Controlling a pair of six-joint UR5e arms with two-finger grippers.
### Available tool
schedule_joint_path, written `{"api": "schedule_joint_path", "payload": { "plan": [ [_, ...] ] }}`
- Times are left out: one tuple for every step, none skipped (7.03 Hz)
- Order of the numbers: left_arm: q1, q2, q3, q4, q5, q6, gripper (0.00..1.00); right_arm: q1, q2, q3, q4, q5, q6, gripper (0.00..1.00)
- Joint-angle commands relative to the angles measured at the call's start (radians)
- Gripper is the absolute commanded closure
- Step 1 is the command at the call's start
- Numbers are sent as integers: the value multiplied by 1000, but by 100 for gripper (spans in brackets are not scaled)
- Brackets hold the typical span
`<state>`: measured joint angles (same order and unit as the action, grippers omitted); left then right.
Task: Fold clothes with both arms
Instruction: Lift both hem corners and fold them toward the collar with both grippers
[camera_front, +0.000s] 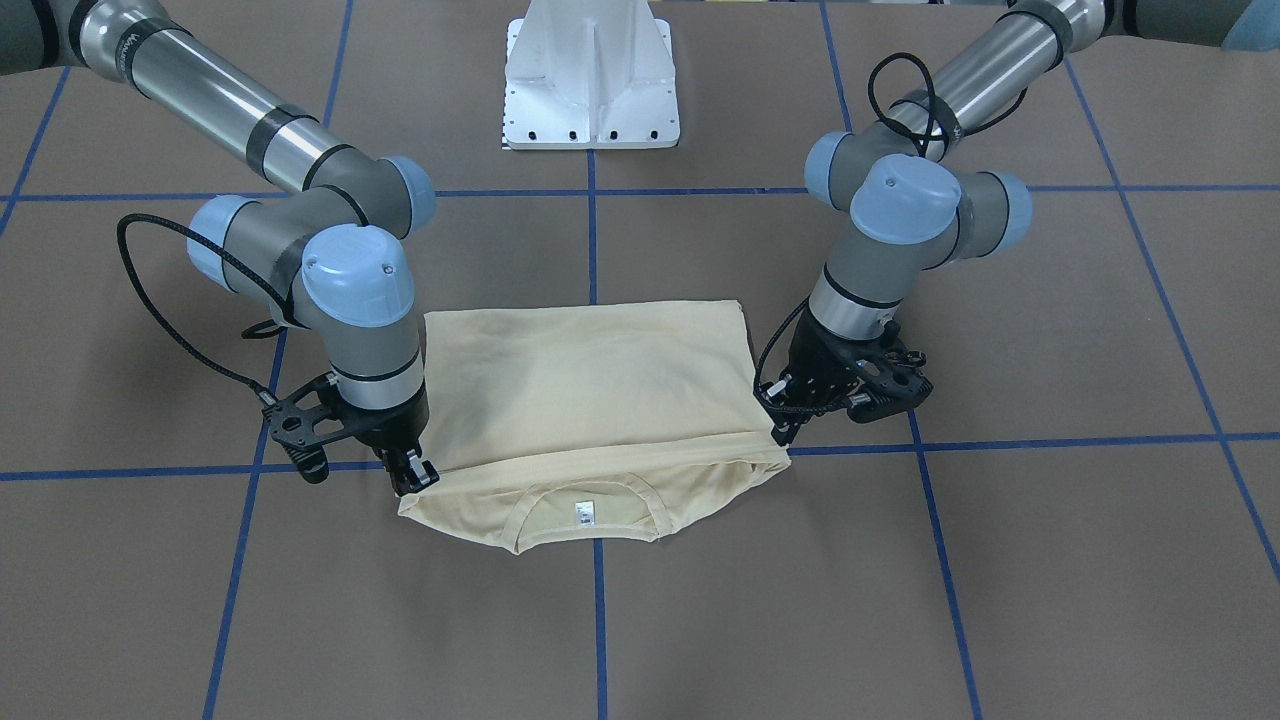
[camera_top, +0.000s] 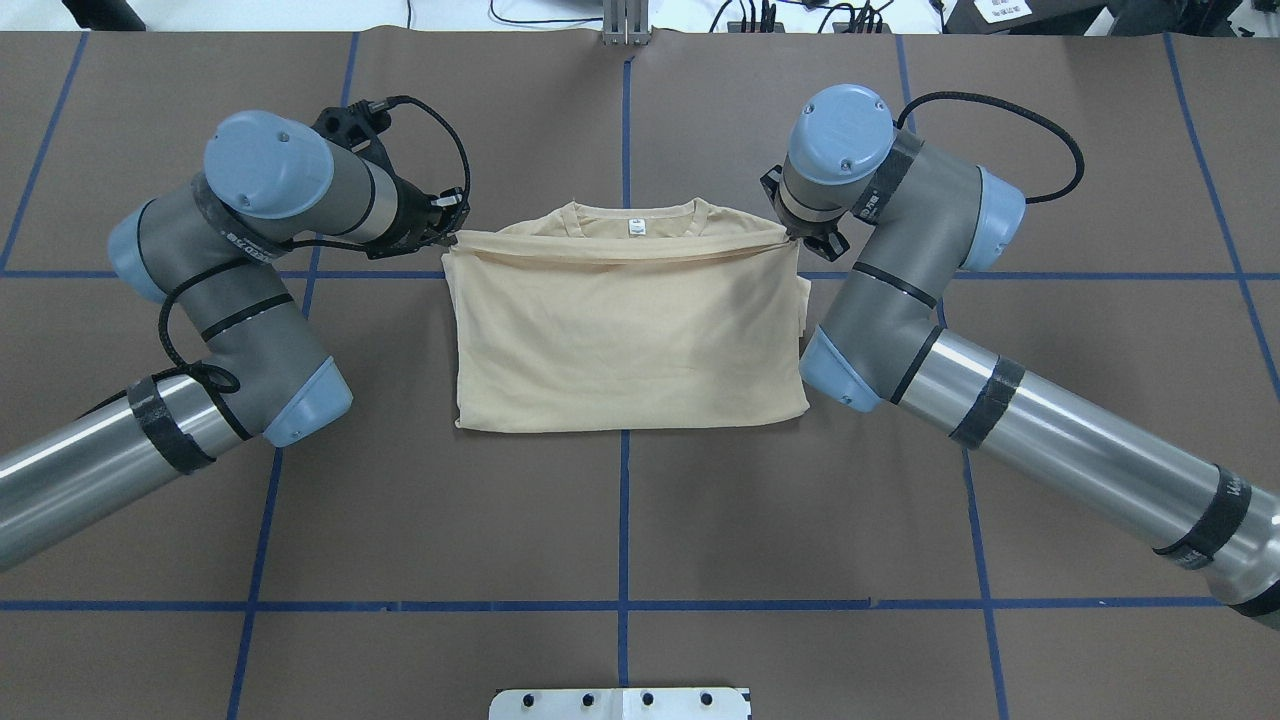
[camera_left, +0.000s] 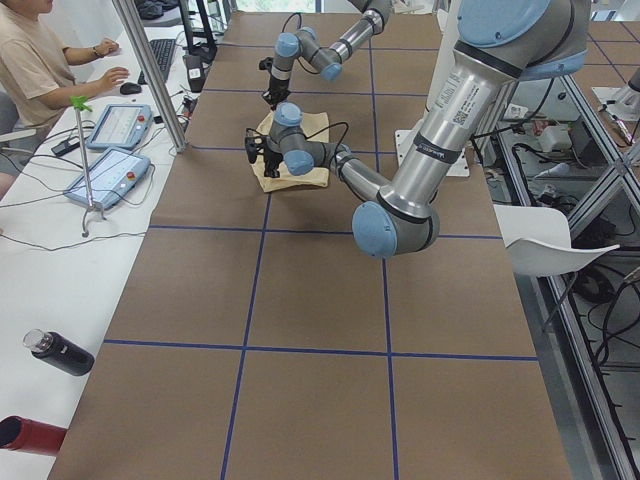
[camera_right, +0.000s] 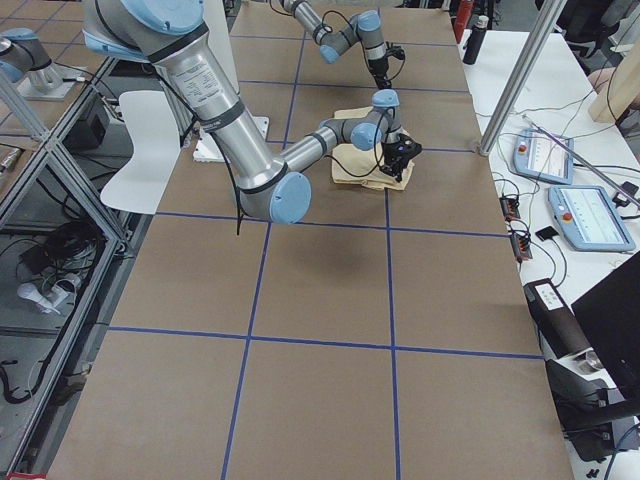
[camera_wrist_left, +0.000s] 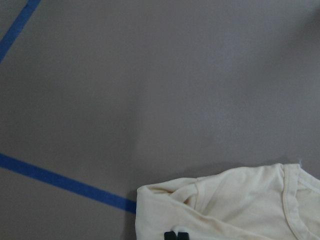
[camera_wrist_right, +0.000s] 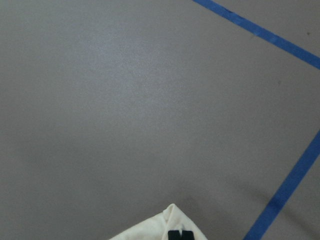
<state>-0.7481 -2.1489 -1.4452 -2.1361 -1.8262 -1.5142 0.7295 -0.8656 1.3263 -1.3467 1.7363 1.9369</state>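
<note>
The pale cream-yellow T-shirt (camera_front: 590, 390) lies folded in half on the brown table, its print hidden. It also shows in the overhead view (camera_top: 625, 340). The collar and white neck tag (camera_front: 585, 513) show beyond the folded-over edge. My left gripper (camera_front: 782, 432) is shut on that edge's corner, low over the table; it also shows in the overhead view (camera_top: 447, 235). My right gripper (camera_front: 418, 478) is shut on the opposite corner and shows in the overhead view too (camera_top: 793, 237). Each wrist view shows closed fingertips (camera_wrist_left: 176, 235) (camera_wrist_right: 179, 234) on a cream fabric corner.
The white pedestal base (camera_front: 590, 80) stands behind the shirt. Blue tape lines (camera_top: 624, 605) grid the brown table. Along the operators' edge lie tablets (camera_left: 105, 175) and bottles (camera_left: 60, 352), and a seated person (camera_left: 30, 70) is there.
</note>
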Motion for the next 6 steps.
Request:
{"api": "schedule_joint_path", "payload": {
  "plan": [
    [-26, -23, 22, -15, 5, 3, 100, 20, 11, -16, 4, -3, -47, 100],
    [-28, -28, 31, -16, 5, 5, 100, 21, 16, -22, 1, -3, -58, 100],
    [-27, -40, 78, -21, 7, 3, 100, 19, 22, -30, 3, -3, -55, 100],
    [-27, -46, 89, -21, 19, 3, 100, 19, 22, -42, 6, -3, -56, 100],
    [-25, -46, 92, -21, 19, 2, 100, 18, 31, -56, 6, -3, -56, 100],
    [-25, -46, 98, -21, 19, 2, 100, 18, 39, -70, 6, -3, -61, 56]
  ]
}}
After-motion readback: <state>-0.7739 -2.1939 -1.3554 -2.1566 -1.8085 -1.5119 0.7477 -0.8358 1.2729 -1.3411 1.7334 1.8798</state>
